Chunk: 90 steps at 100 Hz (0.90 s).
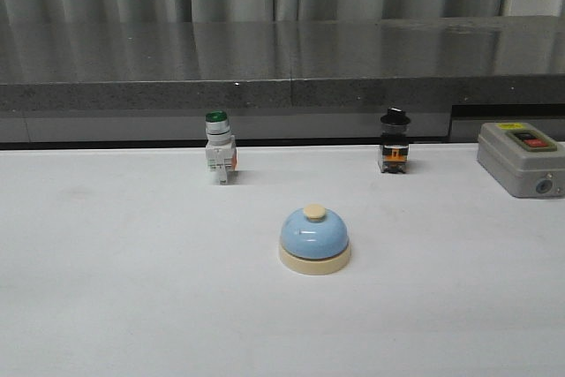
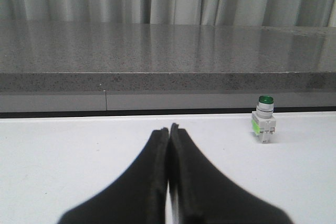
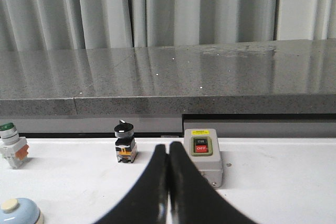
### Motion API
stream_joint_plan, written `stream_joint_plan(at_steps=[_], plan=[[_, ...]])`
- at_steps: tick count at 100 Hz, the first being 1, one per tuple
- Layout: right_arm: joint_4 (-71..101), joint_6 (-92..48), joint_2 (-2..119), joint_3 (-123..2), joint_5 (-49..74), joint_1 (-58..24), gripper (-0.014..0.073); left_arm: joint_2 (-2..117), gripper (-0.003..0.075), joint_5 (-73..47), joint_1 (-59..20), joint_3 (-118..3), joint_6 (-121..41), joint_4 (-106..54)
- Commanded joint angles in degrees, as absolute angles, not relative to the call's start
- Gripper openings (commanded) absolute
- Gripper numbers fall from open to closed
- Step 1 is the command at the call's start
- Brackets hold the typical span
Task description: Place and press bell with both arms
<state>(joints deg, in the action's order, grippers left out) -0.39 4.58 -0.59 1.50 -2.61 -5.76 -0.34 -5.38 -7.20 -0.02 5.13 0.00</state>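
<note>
The bell (image 1: 314, 238), with a light-blue dome, cream base and cream top button, stands on the white table near its middle. It also shows at the edge of the right wrist view (image 3: 18, 212). Neither arm shows in the front view. My left gripper (image 2: 168, 128) is shut and empty, well above the white table, with the bell out of its view. My right gripper (image 3: 168, 147) is shut and empty, and the bell lies off to its left side.
A green-capped white push-button switch (image 1: 219, 148) stands behind the bell to the left. A black-knobbed switch (image 1: 394, 142) stands behind to the right. A grey on/off switch box (image 1: 523, 158) sits at the far right. A dark stone ledge (image 1: 282, 68) runs along the back.
</note>
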Motion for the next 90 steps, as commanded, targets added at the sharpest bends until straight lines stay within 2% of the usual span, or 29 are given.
stream_joint_plan(at_steps=[1,27,49,66,90], plan=[[-1.1,4.1,-1.4,0.7,-7.0,-5.4,-0.006,-2.1,-0.002,-0.7,-7.1,2.4,5.8,-0.3],[-1.1,4.2,-1.4,0.5,-7.4,-5.5,-0.006,-2.1,-0.002,-0.7,-7.1,2.4,5.8,-0.3],[-1.1,4.2,-0.3,-5.4,-1.5,-5.5,-0.006,-2.0,-0.002,-0.7,-7.1,2.4,5.8,-0.3],[-1.1,4.2,6.5,-15.7,10.8,-5.5,-0.006,-2.0,-0.002,-0.7,-7.1,2.4,5.8,-0.3],[-1.1,4.2,22.7,-32.8,31.4,-5.5,-0.006,-2.0,-0.002,-0.7,-7.1,2.4,5.8,-0.3]])
